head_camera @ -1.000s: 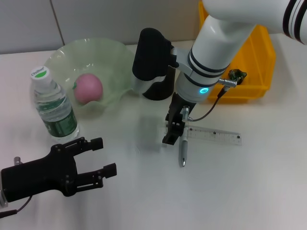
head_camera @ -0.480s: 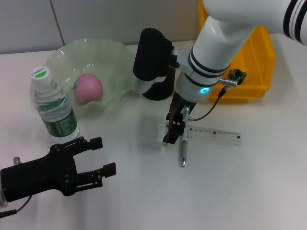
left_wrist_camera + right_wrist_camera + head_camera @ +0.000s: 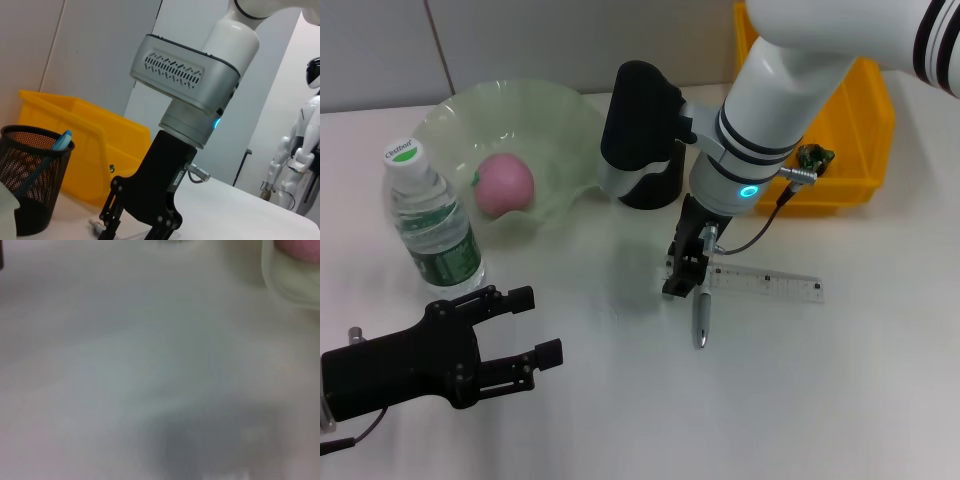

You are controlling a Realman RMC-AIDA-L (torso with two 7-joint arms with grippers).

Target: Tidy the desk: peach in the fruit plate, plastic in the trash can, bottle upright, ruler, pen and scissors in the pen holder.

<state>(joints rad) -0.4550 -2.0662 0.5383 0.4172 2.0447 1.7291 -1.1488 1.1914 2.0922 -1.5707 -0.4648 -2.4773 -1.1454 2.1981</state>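
Once clenched on the ruler's left end, the right gripper [image 3: 684, 276] should lift straight toward the pen holder [image 3: 650, 185]. Left gripper [image 3: 525, 345] waits released, near the bottle [image 3: 430, 222].

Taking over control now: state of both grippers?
Left gripper: open, empty, parked above the desk near the bottle.
Right gripper: down at the ruler, cannot tell.

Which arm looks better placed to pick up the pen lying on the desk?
The right. Its gripper is down directly over the pen and ruler, while the left gripper sits open, well off beside the bottle.
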